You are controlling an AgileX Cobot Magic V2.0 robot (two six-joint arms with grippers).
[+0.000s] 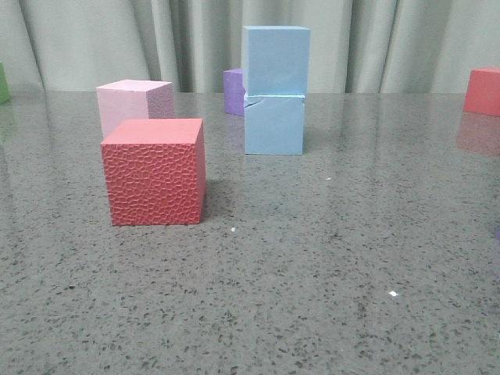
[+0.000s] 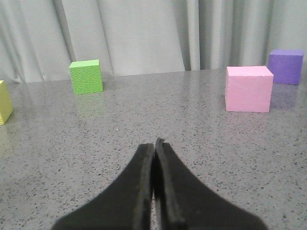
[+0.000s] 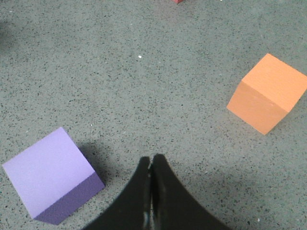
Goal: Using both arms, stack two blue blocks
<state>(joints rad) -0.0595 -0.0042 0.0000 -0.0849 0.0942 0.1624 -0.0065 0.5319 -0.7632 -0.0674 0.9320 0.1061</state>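
Observation:
Two sky-blue foam cubes stand stacked at the back middle of the table in the front view. The upper blue block [image 1: 275, 60] rests on the lower blue block [image 1: 273, 125], which has a crack near its top edge. Neither gripper shows in the front view. My left gripper [image 2: 155, 143] is shut and empty, low over bare table. My right gripper [image 3: 151, 159] is shut and empty above the table, beside a purple cube [image 3: 50, 175]. The blue blocks are out of both wrist views.
A textured red cube [image 1: 155, 171] stands front left with a pale pink cube [image 1: 133, 105] behind it. A purple cube [image 1: 233, 91] sits behind the stack and a red cube [image 1: 483, 91] at far right. The left wrist view has a green cube [image 2: 86, 76], a yellow cube [image 2: 4, 102], a pink cube [image 2: 248, 89]. An orange cube [image 3: 266, 93] shows in the right wrist view.

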